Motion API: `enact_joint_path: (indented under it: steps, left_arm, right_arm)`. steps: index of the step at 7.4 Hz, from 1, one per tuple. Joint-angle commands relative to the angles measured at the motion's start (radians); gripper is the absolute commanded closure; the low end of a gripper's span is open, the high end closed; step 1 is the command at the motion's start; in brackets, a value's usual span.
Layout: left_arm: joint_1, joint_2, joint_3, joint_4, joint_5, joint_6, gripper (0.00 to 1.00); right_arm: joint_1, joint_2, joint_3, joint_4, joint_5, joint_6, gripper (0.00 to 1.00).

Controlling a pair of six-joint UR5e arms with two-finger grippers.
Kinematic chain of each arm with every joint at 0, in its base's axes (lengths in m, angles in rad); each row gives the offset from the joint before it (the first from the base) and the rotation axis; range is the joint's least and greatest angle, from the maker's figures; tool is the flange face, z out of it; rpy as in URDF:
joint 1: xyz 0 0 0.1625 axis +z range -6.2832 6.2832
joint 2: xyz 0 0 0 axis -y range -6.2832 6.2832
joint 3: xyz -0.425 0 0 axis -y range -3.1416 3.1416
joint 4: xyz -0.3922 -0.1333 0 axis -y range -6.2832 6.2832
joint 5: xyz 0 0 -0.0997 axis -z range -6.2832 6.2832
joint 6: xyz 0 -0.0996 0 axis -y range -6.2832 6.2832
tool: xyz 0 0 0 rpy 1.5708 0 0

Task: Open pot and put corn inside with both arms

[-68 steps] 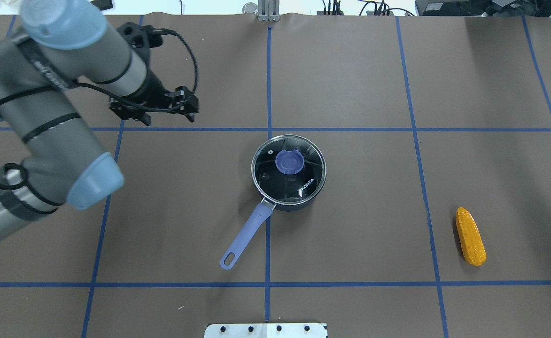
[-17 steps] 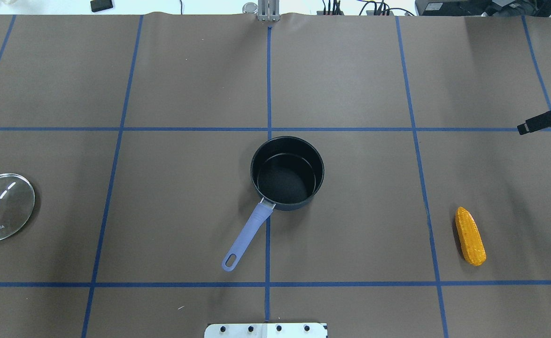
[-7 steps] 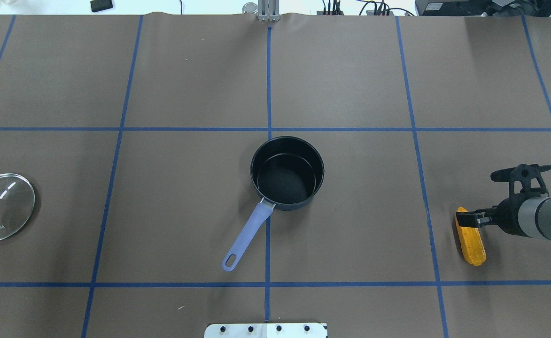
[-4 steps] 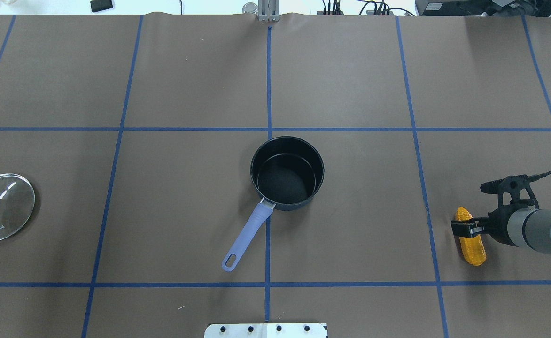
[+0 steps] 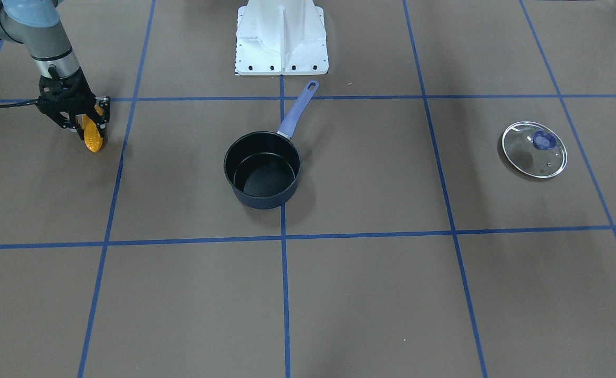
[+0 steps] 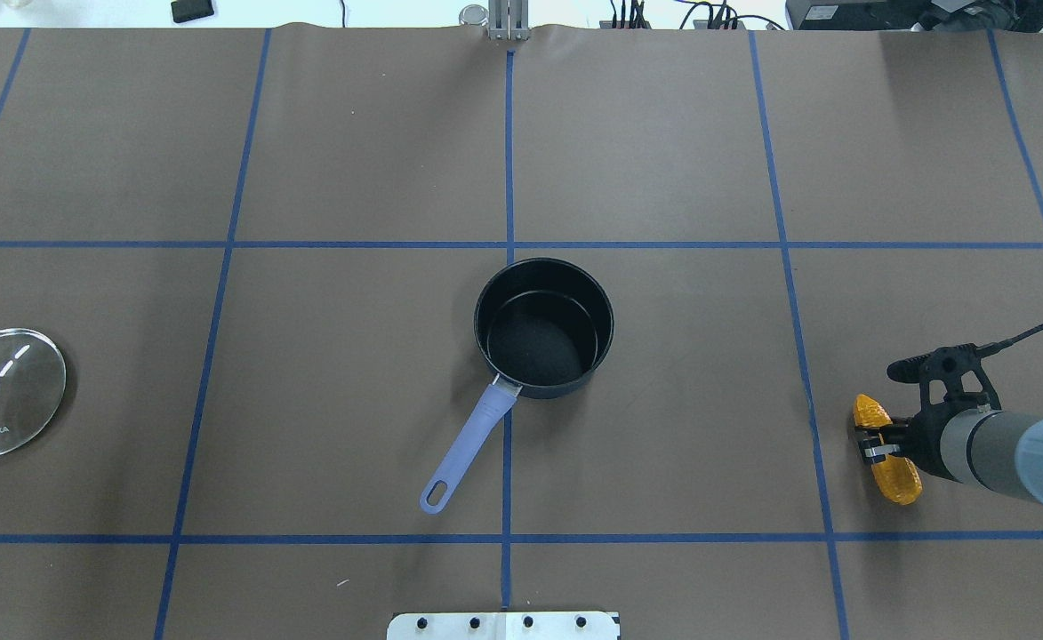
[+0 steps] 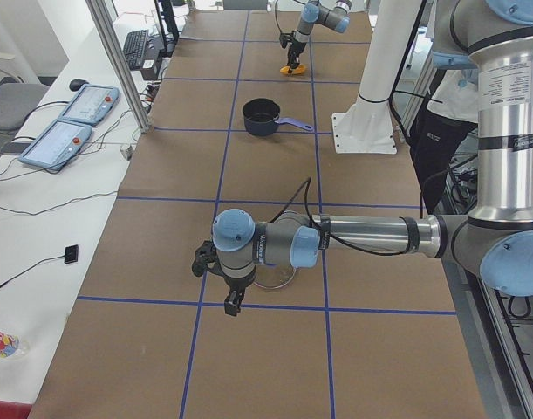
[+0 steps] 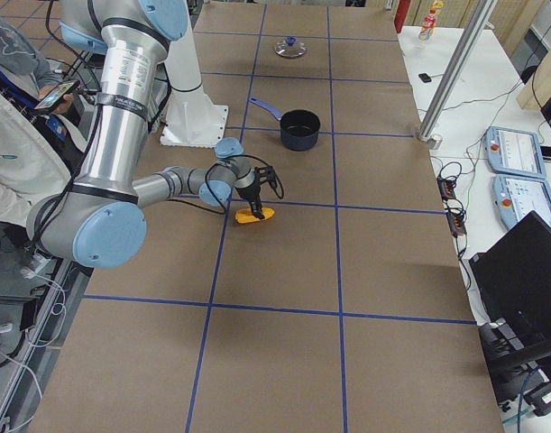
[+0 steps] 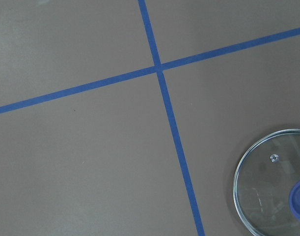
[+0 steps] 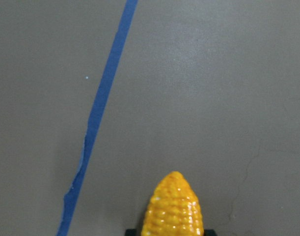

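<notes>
The pot [image 6: 486,354] stands open and empty at the table's middle, its purple handle [image 6: 472,440] pointing toward the robot; it also shows in the front view [image 5: 263,202]. The corn [image 6: 900,481] lies at the right, near the table surface [image 5: 93,140]. My right gripper [image 6: 877,442] is closing on the corn's middle, both ends sticking out. The right wrist view shows the corn's tip [image 10: 173,206] between dark finger edges. My left gripper [image 7: 232,297] hangs beside the lid, seen only in the left side view; I cannot tell whether it is open or shut.
The glass lid [image 6: 19,373] with purple knob lies flat at the far left, and also shows in the front view [image 5: 523,152] and the left wrist view [image 9: 267,182]. The white robot base [image 5: 281,37] stands behind the pot's handle. Blue tape lines cross the brown table.
The lid went from the pot to the table's left and the left arm left the overhead view. The right gripper came down over the corn; the corn's far tip shifted slightly left.
</notes>
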Motion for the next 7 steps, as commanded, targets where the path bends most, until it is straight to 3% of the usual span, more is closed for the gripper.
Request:
enact_joint_path:
  steps: [1, 3, 5, 7]
  left_arm:
    - [0.0, 0.0, -0.001, 0.0, 0.0, 0.0, 0.01]
    - [0.002, 0.002, 0.0, 0.002, 0.0, 0.0, 0.01]
    - [0.002, 0.012, 0.0, 0.0, 0.002, 0.0, 0.01]
    - [0.005, 0.012, 0.002, 0.0, 0.002, 0.0, 0.01]
  right_arm:
    - [0.003, 0.008, 0.015, -0.016, 0.004, -0.001, 1.0]
    - [0.063, 0.116, 0.01, -0.05, 0.059, -0.003, 1.0]
    - [0.101, 0.442, -0.019, -0.367, 0.068, -0.001, 1.0]
    - [0.123, 0.728, -0.103, -0.565, 0.068, 0.002, 1.0]
